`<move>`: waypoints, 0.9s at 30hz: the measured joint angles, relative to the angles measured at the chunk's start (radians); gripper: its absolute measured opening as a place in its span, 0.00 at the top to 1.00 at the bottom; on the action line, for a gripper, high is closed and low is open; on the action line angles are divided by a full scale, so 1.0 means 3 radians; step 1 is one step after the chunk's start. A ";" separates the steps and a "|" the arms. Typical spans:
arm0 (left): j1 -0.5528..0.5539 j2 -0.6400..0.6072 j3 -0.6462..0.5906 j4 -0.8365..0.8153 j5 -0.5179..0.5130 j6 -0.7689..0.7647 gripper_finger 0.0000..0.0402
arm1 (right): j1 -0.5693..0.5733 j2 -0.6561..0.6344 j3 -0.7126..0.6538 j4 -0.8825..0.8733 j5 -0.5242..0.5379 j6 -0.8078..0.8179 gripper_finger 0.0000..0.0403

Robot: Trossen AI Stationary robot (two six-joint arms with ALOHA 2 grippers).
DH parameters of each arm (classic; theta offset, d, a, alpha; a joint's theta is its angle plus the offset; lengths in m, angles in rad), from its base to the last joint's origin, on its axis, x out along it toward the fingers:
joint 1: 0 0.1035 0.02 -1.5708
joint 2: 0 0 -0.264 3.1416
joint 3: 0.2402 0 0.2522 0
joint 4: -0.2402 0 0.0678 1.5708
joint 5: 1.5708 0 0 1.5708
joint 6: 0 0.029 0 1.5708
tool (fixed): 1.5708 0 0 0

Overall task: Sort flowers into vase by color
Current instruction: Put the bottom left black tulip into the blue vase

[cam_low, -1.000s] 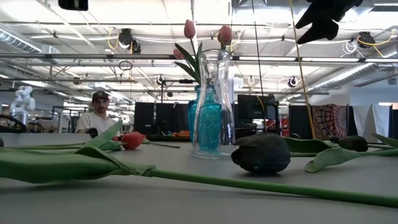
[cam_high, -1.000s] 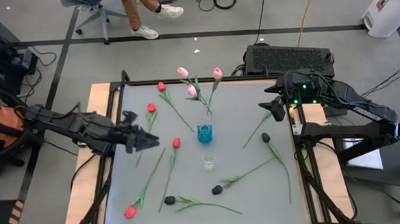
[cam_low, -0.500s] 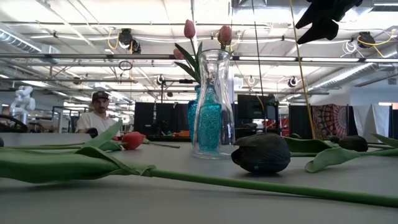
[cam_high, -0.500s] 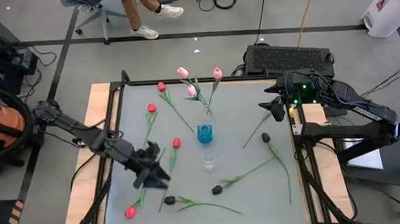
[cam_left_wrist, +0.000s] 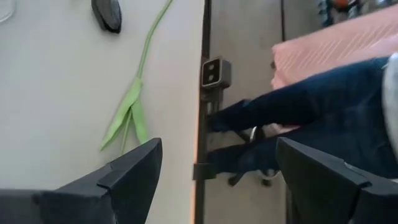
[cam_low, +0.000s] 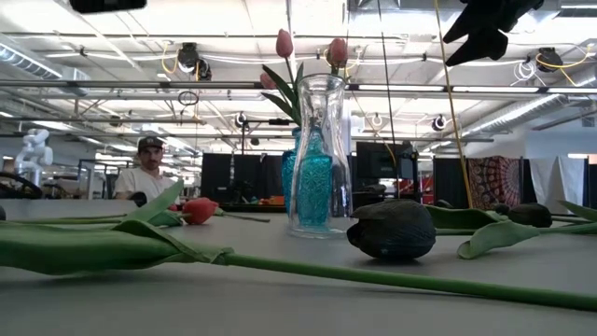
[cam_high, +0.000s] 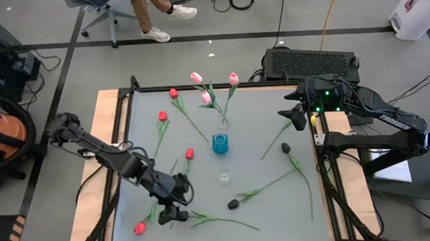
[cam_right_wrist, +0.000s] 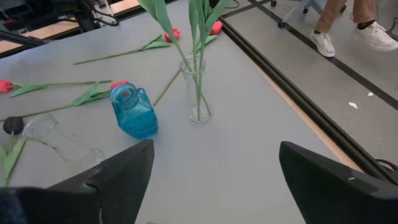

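Observation:
Red, pink and black flowers lie on the grey table [cam_high: 142,139]. Three pink ones [cam_high: 206,97] stand in a clear vase [cam_high: 222,122]. Beside it stand a blue vase [cam_high: 220,143] and a second clear vase [cam_high: 224,173]. My left gripper [cam_high: 176,204] hangs open over the near-left part of the table, above a flower whose leaves [cam_left_wrist: 127,115] and stem [cam_left_wrist: 149,46] lie ahead of its fingers; that flower's head is hidden. Another black flower head [cam_left_wrist: 107,14] lies farther on. My right gripper [cam_high: 296,120] waits open at the far right, touching nothing.
Red flowers lie at the left [cam_high: 162,116], the middle [cam_high: 189,153] and the near-left corner [cam_high: 139,228]. Black ones lie at the right [cam_high: 285,148] and near the front [cam_high: 234,203]. A person's legs [cam_left_wrist: 298,106] stand past the table's near edge [cam_left_wrist: 203,112].
My left gripper has swung from the table's left edge toward the near edge and somewhat to the right, sinking and rolling as it went. It stays open and now hangs over the near-left black flower. No flower has moved.

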 joint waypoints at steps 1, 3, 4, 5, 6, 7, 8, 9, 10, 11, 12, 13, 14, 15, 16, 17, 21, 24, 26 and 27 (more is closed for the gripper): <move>0.0000 0.0042 0.0016 0.0003 0.0000 0.0050 0.20 | 0.0000 0.0000 0.0000 0.0000 0.0000 0.0000 0.16; 0.0000 0.0117 0.0059 0.0006 -0.0003 0.0060 0.20 | 0.0001 0.0000 0.0000 0.0000 0.0000 0.0001 0.16; 0.0001 0.0147 0.0078 0.0010 -0.0003 0.0058 0.20 | 0.0000 0.0000 0.0000 0.0000 0.0000 0.0000 0.16; 0.0001 0.0176 0.0098 0.0007 -0.0006 0.0057 0.20 | 0.0001 0.0000 0.0000 0.0000 0.0000 0.0000 0.16; 0.0001 0.0209 0.0118 0.0008 -0.0011 0.0040 0.20 | 0.0000 0.0000 0.0000 0.0000 0.0000 0.0001 0.16; 0.0001 0.0241 0.0134 0.0015 -0.0015 0.0035 0.20 | 0.0001 0.0000 0.0000 0.0000 0.0000 0.0001 0.16; -0.0007 0.0267 0.0143 0.0014 -0.0017 0.0037 0.20 | 0.0001 0.0000 0.0000 0.0000 0.0000 0.0001 0.16; -0.0023 0.0296 0.0144 0.0016 -0.0026 0.0040 0.20 | 0.0000 0.0000 0.0000 0.0000 0.0000 0.0001 0.16; -0.0035 0.0328 0.0144 0.0013 -0.0030 0.0056 0.20 | 0.0000 -0.0001 0.0000 0.0000 0.0000 0.0001 0.16; -0.0055 0.0362 0.0144 -0.0001 -0.0030 0.0098 0.20 | 0.0001 0.0000 0.0000 0.0000 0.0000 0.0001 0.16; -0.0073 0.0399 0.0144 -0.0029 -0.0032 0.0143 0.20 | 0.0001 0.0000 0.0000 0.0000 0.0000 0.0001 0.16; -0.0085 0.0438 0.0144 -0.0082 -0.0045 0.0185 0.20 | 0.0001 0.0000 0.0000 0.0000 -0.0001 0.0001 0.16; -0.0099 0.0479 0.0144 -0.0130 -0.0076 0.0223 0.20 | 0.0001 0.0000 0.0000 0.0000 0.0000 0.0001 0.16; -0.0109 0.0521 0.0144 -0.0162 -0.0107 0.0264 0.20 | 0.0001 0.0000 0.0000 0.0000 0.0000 0.0001 0.16; -0.0119 0.0561 0.0144 -0.0195 -0.0151 0.0311 0.20 | 0.0001 0.0000 0.0000 0.0000 0.0000 0.0001 0.16; -0.0123 0.0603 0.0144 -0.0229 -0.0180 0.0346 0.20 | 0.0000 0.0000 0.0000 -0.0001 0.0000 0.0001 0.16; -0.0123 0.0762 0.0144 -0.0239 -0.0341 0.0424 0.20 | 0.0001 0.0000 0.0000 -0.0001 0.0000 0.0001 0.16; -0.0108 0.0885 0.0144 -0.0233 -0.0446 0.0486 0.20 | 0.0001 0.0000 0.0000 -0.0001 0.0000 0.0001 0.16; -0.0105 0.0967 0.0144 -0.0235 -0.0507 0.0482 0.20 | 0.0001 0.0000 0.0000 -0.0001 0.0000 0.0001 0.16; -0.0102 0.1005 0.0144 -0.0232 -0.0517 0.0480 0.20 | 0.0001 0.0000 0.0000 -0.0001 0.0000 0.0001 0.16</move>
